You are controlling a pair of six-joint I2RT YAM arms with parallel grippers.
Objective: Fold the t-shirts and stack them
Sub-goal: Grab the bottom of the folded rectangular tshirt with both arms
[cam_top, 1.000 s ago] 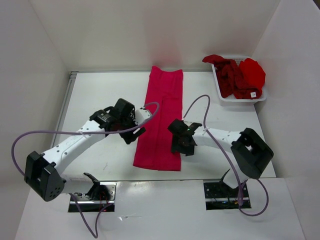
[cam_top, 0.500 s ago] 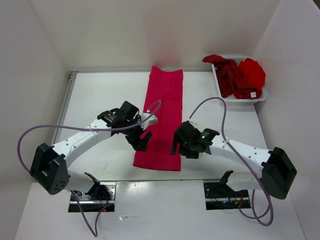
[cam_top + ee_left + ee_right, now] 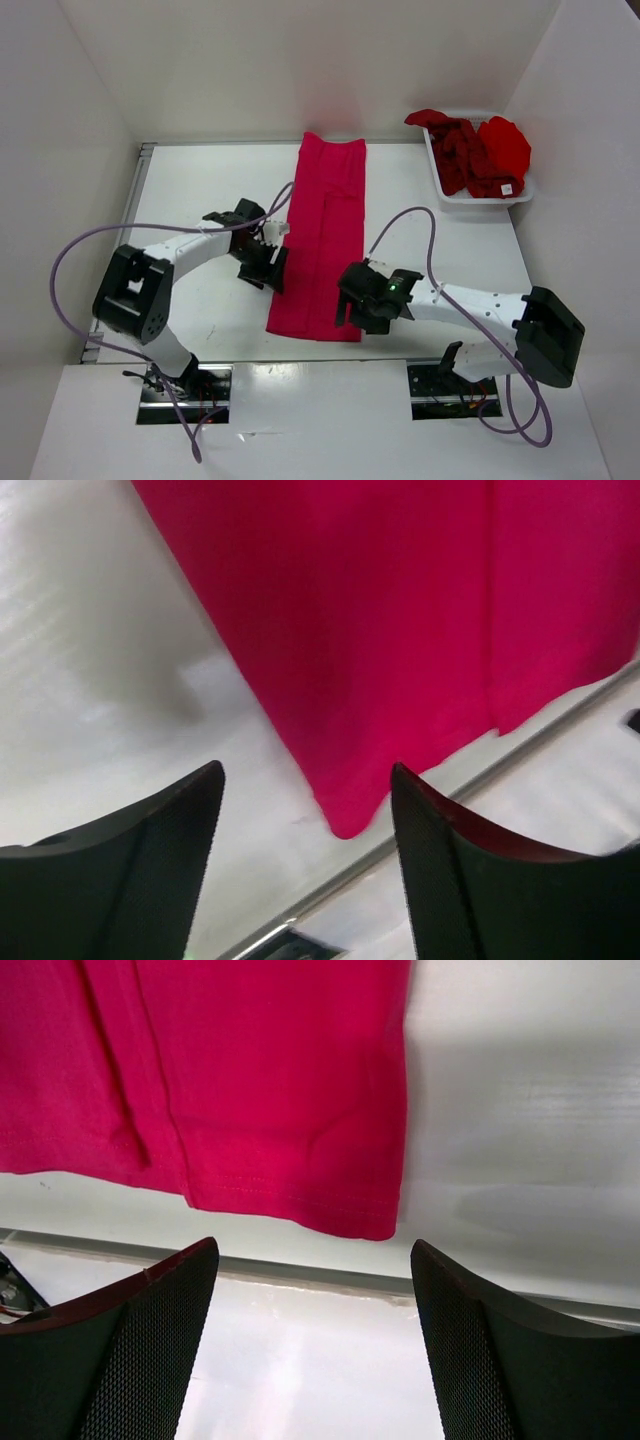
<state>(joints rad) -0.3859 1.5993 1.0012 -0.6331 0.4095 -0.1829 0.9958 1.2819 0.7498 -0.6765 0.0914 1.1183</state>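
1. The pink t-shirt [image 3: 325,240] is lying flat down the middle of the table [image 3: 200,190], folded into a long narrow strip that is running from the far edge toward the near edge.
2. The left gripper [image 3: 268,268] is hanging just beside the strip's left edge, toward its near end. Its fingers are standing wide apart and gripping nothing. Through its wrist camera the strip's near left corner is showing between them.
3. The right gripper [image 3: 350,305] is sitting at the strip's near right corner, fingers likewise spread and empty, framing the hem.
4. The maroon t-shirt [image 3: 460,150] and the red t-shirt [image 3: 505,145] are lying bunched in the basket [image 3: 520,190] at the table's far right corner, a white tag [image 3: 507,187] showing.
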